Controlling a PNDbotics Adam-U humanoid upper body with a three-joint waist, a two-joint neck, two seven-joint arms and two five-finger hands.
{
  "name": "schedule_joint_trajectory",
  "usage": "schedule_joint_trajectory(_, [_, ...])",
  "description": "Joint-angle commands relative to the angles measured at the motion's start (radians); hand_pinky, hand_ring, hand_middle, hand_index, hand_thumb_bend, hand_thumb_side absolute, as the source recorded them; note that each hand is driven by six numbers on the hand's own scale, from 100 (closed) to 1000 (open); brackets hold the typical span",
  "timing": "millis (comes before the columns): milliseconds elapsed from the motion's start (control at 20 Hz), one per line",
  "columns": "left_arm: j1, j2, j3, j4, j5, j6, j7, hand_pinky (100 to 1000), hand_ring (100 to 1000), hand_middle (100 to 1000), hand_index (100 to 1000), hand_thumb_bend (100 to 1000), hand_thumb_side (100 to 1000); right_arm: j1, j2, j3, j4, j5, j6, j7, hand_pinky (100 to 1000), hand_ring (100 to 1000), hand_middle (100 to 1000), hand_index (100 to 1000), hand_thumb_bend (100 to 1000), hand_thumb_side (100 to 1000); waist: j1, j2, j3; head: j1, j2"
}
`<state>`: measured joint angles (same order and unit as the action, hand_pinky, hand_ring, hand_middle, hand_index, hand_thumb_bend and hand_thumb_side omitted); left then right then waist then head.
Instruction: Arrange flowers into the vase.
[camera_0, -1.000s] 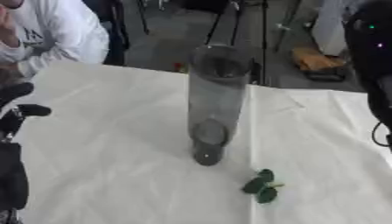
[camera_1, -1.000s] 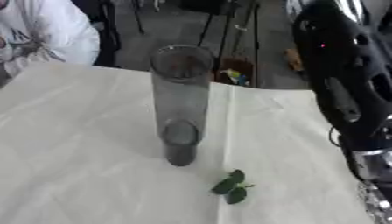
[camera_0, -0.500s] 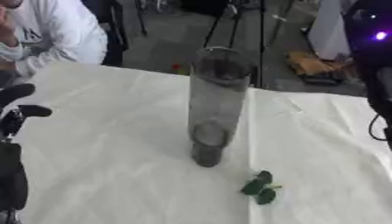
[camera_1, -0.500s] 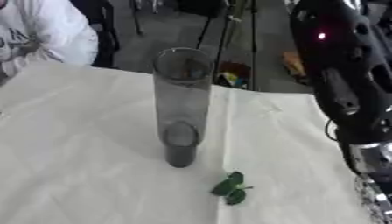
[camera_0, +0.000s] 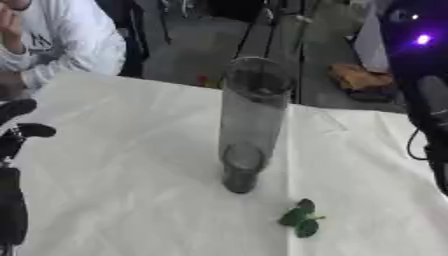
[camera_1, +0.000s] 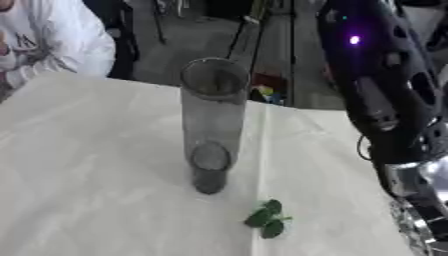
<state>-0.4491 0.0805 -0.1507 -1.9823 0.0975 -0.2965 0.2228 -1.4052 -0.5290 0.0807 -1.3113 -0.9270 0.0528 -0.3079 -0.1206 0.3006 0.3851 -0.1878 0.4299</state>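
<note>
Tall glass vase (camera_0: 249, 120) upright at mid-bench, nothing in it.

A green leaf sprig (camera_0: 300, 218) lies on the white-covered bench (camera_0: 114, 175) just near-right of the vase. The left hand (camera_0: 19, 125) shows at the left edge, fingers relaxed, holding nothing; of the right hand I cannot tell.

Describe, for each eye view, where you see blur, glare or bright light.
Left eye view: soft all over; the vase has blurred edges, the leaves lack detail, and a purple light glows on the right arm. Right eye view: equally soft; the same light flares, the white cloth looks evenly lit with only a faint shadow at the vase's base.
</note>
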Motion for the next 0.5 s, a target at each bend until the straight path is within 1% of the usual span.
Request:
schedule_joint_trajectory(50, [-0.014, 0.014, -0.005, -0.018, 0.002, -0.001, -0.004, 537, 684, 701, 912, 392, 1000, -0.034, -0.004, -0.006, -0.026, -0.023, 0.005, -0.004, 100, 100, 100, 100, 176, 659, 0.006, -0.021, 0.004, -0.004, -0.011])
schedule_joint_trajectory(250, [-0.014, 0.012, -0.005, -0.018, 0.003, 0.001, -0.005, 537, 684, 701, 913, 394, 1000, -0.035, 0.003, -0.001, -0.035, -0.046, 0.022, -0.012, 100, 100, 100, 100, 177, 664, 0.001, -0.023, 0.010, -0.006, -0.013])
schedule_joint_trajectory(500, [-0.016, 0.013, -0.005, -0.018, 0.002, 0.000, -0.004, 537, 684, 701, 913, 396, 1000, 0.018, -0.068, 0.004, -0.095, -0.112, 0.044, -0.015, 100, 100, 100, 100, 176, 671, -0.006, -0.023, 0.009, 0.003, -0.012])
